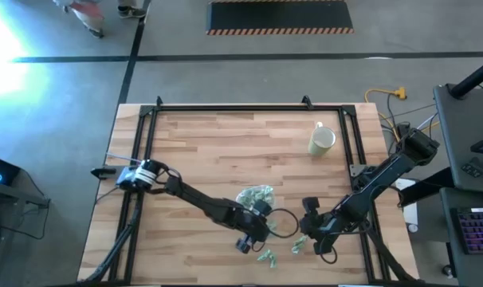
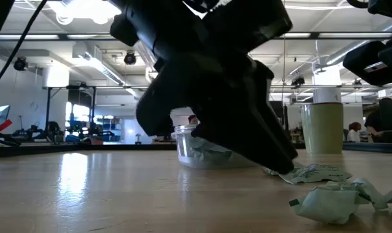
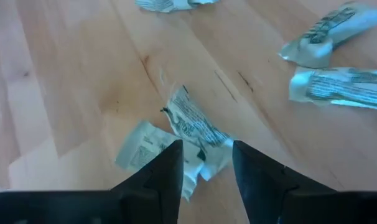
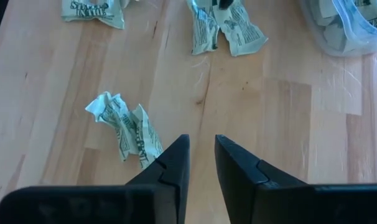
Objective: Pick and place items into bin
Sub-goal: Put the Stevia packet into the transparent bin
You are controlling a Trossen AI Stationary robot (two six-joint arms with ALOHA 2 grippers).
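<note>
The bin [image 1: 256, 197] is a clear oval tub that holds several pale-green wrapped pieces; it also shows in the low view [image 2: 195, 153] and the right wrist view [image 4: 353, 25]. Loose pieces lie flat on the wood near the table's near edge [image 1: 265, 257] [image 1: 297, 244]. My left gripper [image 1: 248, 237] [image 3: 205, 163] is open, low over the table just on the near side of the bin, with one crinkled piece [image 3: 195, 127] between its fingers. My right gripper [image 1: 312, 231] [image 4: 202, 160] is open by a narrow gap, to the right of the bin, beside another piece [image 4: 127, 127] and touching nothing. My left gripper comes at the piece from above, slanting down, with one finger [image 3: 171, 167] on each side of the wrapper's end [image 3: 201, 155]. The piece lies flat on the table. I cannot tell whether the fingers touch it.
A cream mug [image 1: 322, 140] [image 2: 322, 127] stands toward the table's far right. More pieces lie ahead of the left gripper [image 3: 325, 34] [image 3: 341, 87] and ahead of the right gripper [image 4: 92, 12] [image 4: 224, 28]. Bare wood spreads across the table's left and far parts [image 1: 217, 143].
</note>
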